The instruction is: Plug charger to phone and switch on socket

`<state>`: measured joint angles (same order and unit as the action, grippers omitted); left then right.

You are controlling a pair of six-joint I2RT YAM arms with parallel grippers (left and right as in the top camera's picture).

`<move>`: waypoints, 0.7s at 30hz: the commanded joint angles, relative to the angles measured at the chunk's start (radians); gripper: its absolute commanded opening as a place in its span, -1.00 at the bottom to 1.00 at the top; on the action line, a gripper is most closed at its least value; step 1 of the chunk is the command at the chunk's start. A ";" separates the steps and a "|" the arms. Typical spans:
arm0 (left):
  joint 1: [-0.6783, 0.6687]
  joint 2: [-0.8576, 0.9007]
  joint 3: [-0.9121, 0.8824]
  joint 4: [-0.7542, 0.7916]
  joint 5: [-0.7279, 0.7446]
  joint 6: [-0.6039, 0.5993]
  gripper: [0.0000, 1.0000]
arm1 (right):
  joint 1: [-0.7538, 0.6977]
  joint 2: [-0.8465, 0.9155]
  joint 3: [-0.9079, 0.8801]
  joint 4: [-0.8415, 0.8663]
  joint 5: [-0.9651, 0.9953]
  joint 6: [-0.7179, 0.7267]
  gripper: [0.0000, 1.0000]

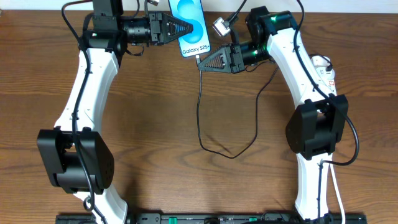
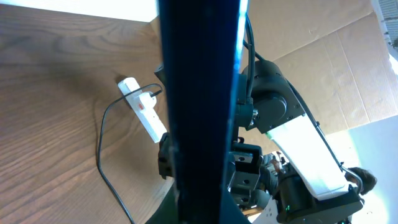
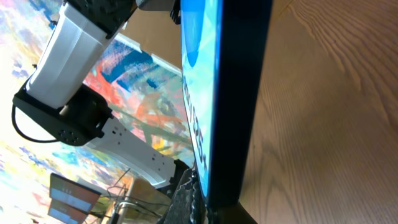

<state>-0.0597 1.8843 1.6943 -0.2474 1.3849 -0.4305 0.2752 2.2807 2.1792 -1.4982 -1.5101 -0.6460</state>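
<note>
A: Where is the phone (image 1: 196, 37), and how does it lie?

B: Held well above the far middle of the desk (image 1: 155, 124), screen up. Its long axis runs near to far, slightly slanted. The left pincer (image 1: 186, 28) is clamped on its left side.

A: And the charger (image 1: 199, 112)?

B: The right pincer (image 1: 203, 63) is closed on its tip at the phone's near end. The cable loops toward the socket (image 1: 324, 67).

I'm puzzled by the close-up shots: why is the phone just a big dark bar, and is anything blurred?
Left wrist view: the phone sits very close, in shade, a dark soft-edged bar; the right margin is washed out. Right wrist view: its screen lettering is blurred, the table sharper. Overhead view: evenly lit and sharp, only faint shadows.
</note>
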 commanded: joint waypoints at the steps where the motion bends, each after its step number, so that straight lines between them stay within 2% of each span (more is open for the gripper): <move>1: -0.003 -0.019 0.015 0.004 0.040 0.000 -0.86 | 0.000 -0.014 0.013 0.006 -0.052 0.014 -0.98; 21: -0.003 -0.019 0.015 0.007 0.040 0.010 -0.85 | 0.000 -0.022 0.013 0.003 -0.053 0.025 -0.98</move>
<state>-0.0597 1.8843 1.6943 -0.2451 1.3849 -0.4301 0.2752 2.2807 2.1792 -1.4986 -1.5108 -0.6350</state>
